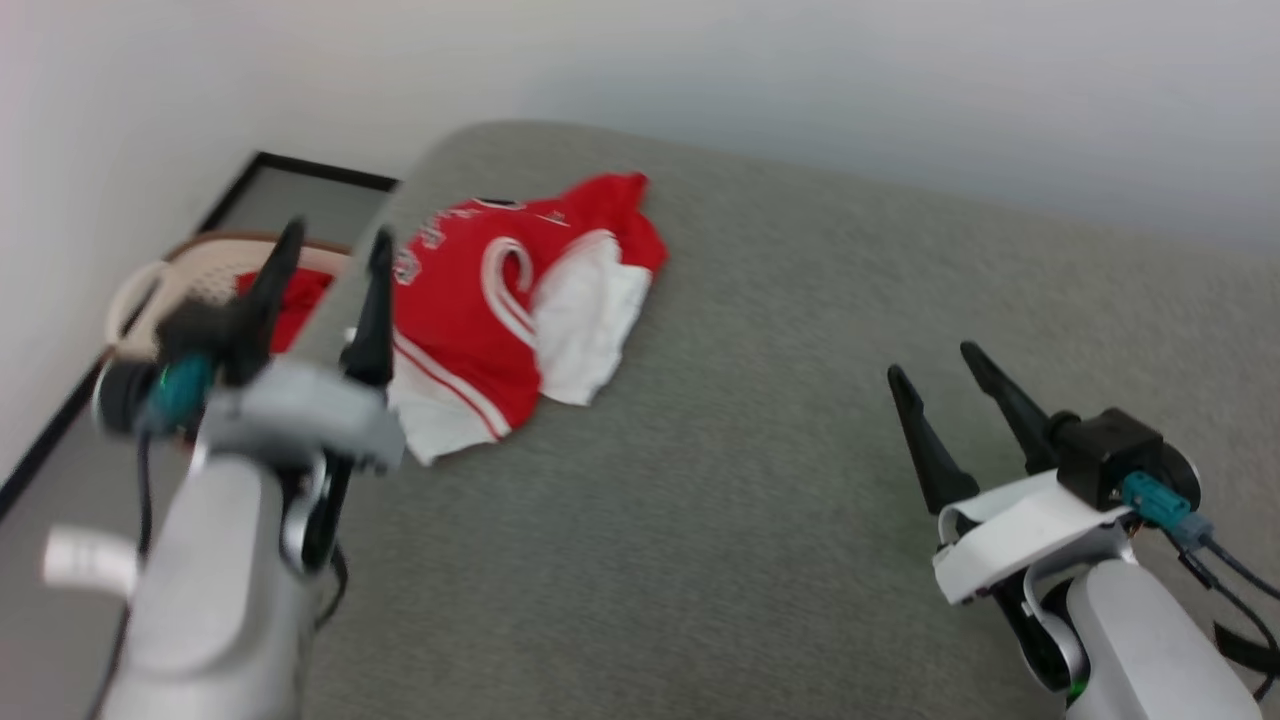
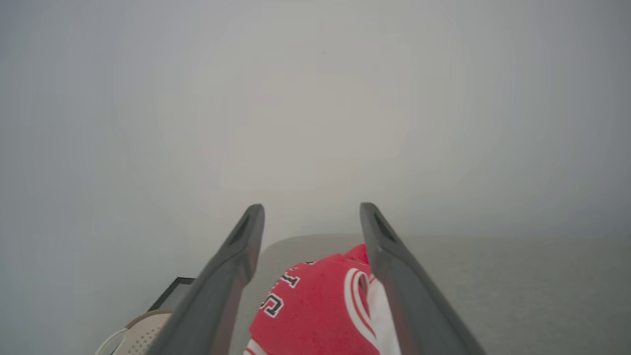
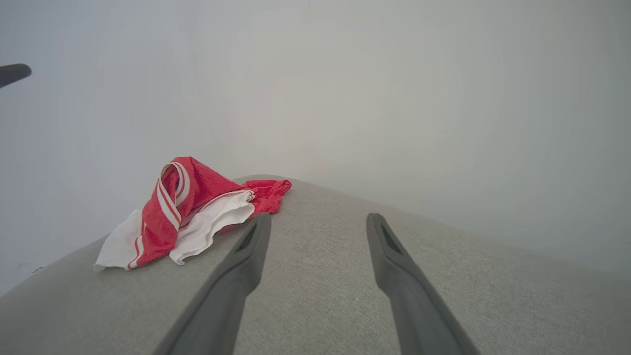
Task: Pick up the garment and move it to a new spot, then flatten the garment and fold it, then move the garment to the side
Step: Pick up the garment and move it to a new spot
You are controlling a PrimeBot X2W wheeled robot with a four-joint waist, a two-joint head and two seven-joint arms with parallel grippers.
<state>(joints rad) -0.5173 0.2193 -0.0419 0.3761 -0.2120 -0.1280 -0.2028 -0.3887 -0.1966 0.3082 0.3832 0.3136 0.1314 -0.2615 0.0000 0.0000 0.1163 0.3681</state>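
While your garment (image 1: pixel 505 310) lies crumpled on the grey surface (image 1: pixel 780 480) (far left corner), your left gripper (image 1: pixel 337 235) hangs near it, spread wide and empty. Right gripper (image 1: pixel 930 360) is likewise spread and empty, well apart from it.

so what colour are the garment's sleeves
White, on a mostly red garment; head view shows it best.

Grey fabric-covered surface (image 1: pixel 800 450) against a plain white wall (image 1: pixel 800 80), grey floor (image 1: pixel 30 650) at left
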